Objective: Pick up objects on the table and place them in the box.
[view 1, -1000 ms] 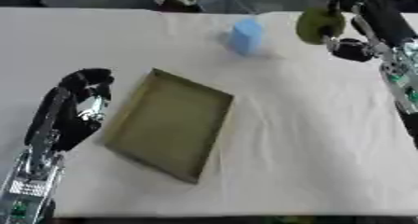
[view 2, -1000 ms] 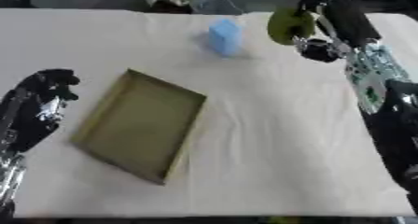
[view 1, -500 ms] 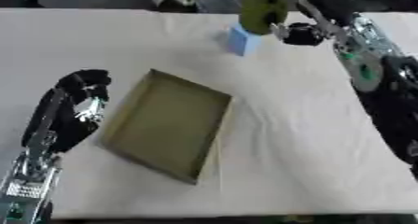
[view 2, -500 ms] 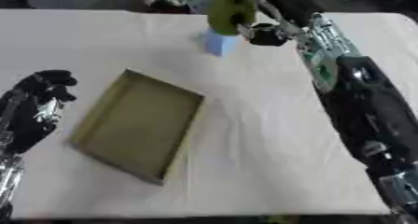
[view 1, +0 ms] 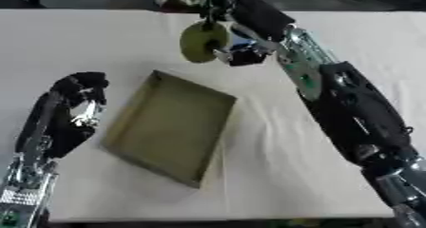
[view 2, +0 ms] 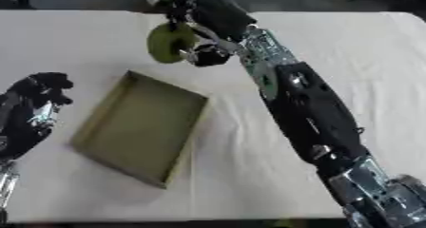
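One olive-green round object [view 1: 202, 42] is hanging in the right hand [view 1: 237, 51], its fingers [view 1: 223, 14] curling round it, at about 12 o'clock from the shallow box [view 1: 170, 126], just beyond its far edge. Left hand [view 1: 79, 91] is resting at 9 o'clock, fingers curled, grasping nothing. White worktop [view 1: 266, 170] is lying open around the box.

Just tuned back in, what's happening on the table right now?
The right robot hand is holding a round olive-green object up above the white table, just beyond the far end of the shallow olive box, not yet over it. The box looks empty. The left robot hand rests idle beside the box's left side, fingers curled and holding nothing.
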`<action>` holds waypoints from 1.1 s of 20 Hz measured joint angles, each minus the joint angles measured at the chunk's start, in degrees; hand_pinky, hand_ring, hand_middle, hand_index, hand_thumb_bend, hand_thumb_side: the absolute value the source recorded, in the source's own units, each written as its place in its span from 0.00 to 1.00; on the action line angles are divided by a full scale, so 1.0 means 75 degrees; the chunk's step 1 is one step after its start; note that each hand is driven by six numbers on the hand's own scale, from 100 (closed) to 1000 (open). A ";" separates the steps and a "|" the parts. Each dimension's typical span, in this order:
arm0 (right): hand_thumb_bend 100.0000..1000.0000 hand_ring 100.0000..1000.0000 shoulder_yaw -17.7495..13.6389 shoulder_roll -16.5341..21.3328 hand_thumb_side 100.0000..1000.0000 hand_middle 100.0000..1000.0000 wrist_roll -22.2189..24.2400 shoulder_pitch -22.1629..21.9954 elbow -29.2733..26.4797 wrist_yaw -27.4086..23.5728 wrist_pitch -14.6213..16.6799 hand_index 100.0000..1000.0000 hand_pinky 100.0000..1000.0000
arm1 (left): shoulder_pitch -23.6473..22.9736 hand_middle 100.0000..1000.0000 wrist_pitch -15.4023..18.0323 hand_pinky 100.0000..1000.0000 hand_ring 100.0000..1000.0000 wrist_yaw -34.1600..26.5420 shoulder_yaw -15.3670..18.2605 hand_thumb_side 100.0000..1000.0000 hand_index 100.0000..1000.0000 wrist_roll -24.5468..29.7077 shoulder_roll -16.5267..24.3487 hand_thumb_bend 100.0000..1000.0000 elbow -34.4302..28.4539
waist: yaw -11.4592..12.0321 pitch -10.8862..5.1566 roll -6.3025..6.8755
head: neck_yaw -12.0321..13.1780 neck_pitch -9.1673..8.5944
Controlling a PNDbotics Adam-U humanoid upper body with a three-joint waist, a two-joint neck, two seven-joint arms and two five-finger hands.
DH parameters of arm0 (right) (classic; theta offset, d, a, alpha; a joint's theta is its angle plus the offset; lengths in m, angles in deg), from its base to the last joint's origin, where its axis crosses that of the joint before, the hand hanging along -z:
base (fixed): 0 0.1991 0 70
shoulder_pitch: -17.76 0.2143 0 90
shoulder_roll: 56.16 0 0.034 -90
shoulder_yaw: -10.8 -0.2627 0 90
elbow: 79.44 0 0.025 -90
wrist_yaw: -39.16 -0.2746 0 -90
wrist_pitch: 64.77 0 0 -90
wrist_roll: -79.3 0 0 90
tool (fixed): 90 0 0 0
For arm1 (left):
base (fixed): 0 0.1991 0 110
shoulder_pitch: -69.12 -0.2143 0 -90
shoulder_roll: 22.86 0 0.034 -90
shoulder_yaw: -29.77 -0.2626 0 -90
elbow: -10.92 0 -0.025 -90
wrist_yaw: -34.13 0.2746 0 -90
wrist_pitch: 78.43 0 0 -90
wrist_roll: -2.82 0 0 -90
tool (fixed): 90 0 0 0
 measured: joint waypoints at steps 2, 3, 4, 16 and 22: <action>0.00 0.80 0.0076 -0.0129 0.06 0.66 0.0020 -0.0118 0.0044 0.0148 0.0135 0.31 0.82 | 0.0001 0.59 -0.0002 0.56 0.71 -0.0001 -0.0001 0.43 0.74 0.0003 0.0000 0.00 0.0000 | -0.0019 0.0001 0.0001 | -0.0003 0.0000; 0.00 0.80 0.0112 -0.0194 0.06 0.66 0.0025 -0.0165 0.0067 0.0241 0.0196 0.31 0.82 | 0.0003 0.59 -0.0004 0.56 0.71 -0.0001 -0.0003 0.43 0.74 0.0006 -0.0001 0.00 0.0000 | -0.0026 0.0002 0.0005 | -0.0006 0.0000; 0.00 0.80 0.0143 -0.0257 0.06 0.66 0.0031 -0.0207 0.0079 0.0324 0.0250 0.31 0.82 | 0.0003 0.59 -0.0005 0.56 0.71 -0.0001 -0.0003 0.43 0.74 0.0011 -0.0001 0.00 0.0000 | -0.0030 0.0003 0.0013 | -0.0009 0.0000; 0.00 0.79 0.0369 -0.0877 0.09 0.67 0.0169 -0.0616 0.0138 0.0735 0.0638 0.44 0.83 | 0.0048 0.59 0.0021 0.56 0.71 -0.0024 -0.0044 0.43 0.74 0.0045 -0.0003 0.00 0.0000 | -0.0056 0.0020 0.0093 | -0.0077 0.0000; 0.00 0.80 0.0584 -0.1041 0.09 0.70 0.0333 -0.0750 -0.0053 0.0783 0.0797 0.59 0.84 | 0.0049 0.59 0.0020 0.56 0.71 -0.0032 -0.0045 0.43 0.74 0.0049 -0.0003 0.00 0.0000 | -0.0061 0.0029 0.0088 | -0.0104 0.0000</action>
